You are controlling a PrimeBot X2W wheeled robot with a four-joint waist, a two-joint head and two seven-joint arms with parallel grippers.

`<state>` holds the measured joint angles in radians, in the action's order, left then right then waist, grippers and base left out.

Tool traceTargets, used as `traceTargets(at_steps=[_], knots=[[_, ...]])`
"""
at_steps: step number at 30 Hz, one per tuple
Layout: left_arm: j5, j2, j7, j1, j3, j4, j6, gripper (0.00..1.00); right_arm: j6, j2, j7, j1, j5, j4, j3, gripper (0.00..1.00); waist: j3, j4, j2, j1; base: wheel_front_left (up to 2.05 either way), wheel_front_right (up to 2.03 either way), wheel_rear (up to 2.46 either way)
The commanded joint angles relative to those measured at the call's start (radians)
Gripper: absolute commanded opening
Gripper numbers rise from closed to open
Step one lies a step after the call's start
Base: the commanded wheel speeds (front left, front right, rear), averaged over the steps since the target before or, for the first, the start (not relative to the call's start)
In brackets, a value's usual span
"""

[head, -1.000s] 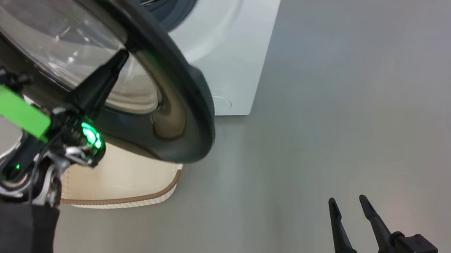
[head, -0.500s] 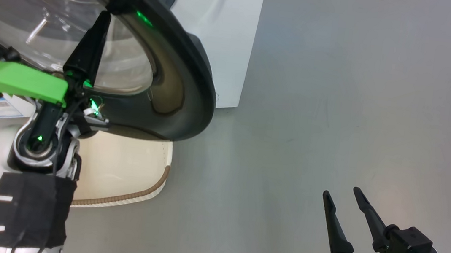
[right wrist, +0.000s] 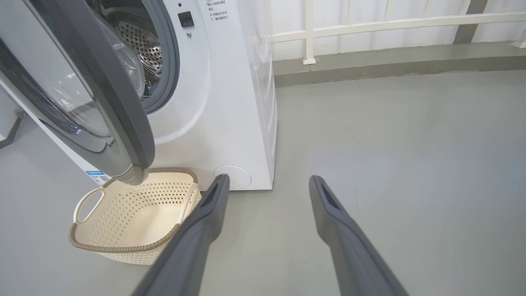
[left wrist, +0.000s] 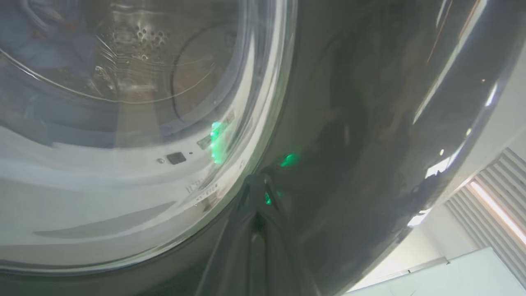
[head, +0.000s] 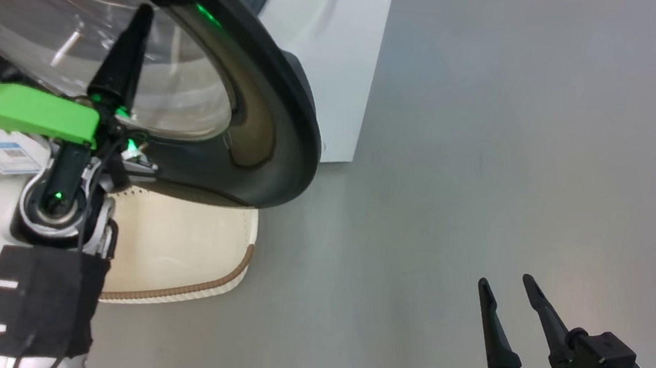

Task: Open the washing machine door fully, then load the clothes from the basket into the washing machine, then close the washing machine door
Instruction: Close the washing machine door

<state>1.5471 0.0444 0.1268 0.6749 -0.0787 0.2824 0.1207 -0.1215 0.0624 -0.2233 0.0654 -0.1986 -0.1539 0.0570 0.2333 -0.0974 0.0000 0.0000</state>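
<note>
While the washing machine door point(head: 287, 111) stands swung out from the washing machine point(head: 342, 56), where is the left gripper point(head: 141, 11)?

Up against the face of the door that is turned away from the machine. Its tip sits at the seam where the clear glass bowl meets the glossy black rim. The two dark fingers point(left wrist: 246, 230) are pressed together into a single point, with nothing between them.

And the right gripper point(head: 505, 280)?

Low on the right, well apart from the machine, over bare grey floor point(head: 494, 135). Its fingers stand wide apart and hold nothing.

How far open is the door?

Partway. In the right wrist view it hangs at an angle to the white front, and the perforated steel drum point(right wrist: 135, 41) and grey gasket point(right wrist: 170, 61) show behind its edge.

Where is the basket point(right wrist: 123, 248)?

On the floor just in front of the machine, with its back rim under the door's lower edge. Its pale perforated inside and one side handle are in plain sight. A blue label point(head: 1, 153) shows on the machine's lower front, beside the left arm
</note>
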Motion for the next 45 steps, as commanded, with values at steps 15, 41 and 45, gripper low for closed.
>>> traceTargets(at_steps=[15,41,45], knots=[[-0.059,0.107,-0.127,-0.163,0.049,-0.163,0.010,0.00,-0.009,-0.005,-0.013,-0.043,-0.024,0.007,0.012,1.00,-0.135,0.061,0.0000,0.0000,0.00,0.00,0.00],[-0.684,0.317,-0.384,-0.534,-0.015,-0.274,-0.029,1.00,-0.009,-0.011,0.002,-0.134,-0.015,0.076,0.014,1.00,-0.237,0.085,0.0000,0.0000,0.00,0.00,0.00],[-0.853,0.299,-0.388,-0.593,-0.003,-0.293,-0.065,1.00,-0.009,-0.011,0.003,-0.136,-0.015,0.081,0.013,1.00,-0.235,0.084,0.0000,0.0000,0.00,0.00,0.00]])
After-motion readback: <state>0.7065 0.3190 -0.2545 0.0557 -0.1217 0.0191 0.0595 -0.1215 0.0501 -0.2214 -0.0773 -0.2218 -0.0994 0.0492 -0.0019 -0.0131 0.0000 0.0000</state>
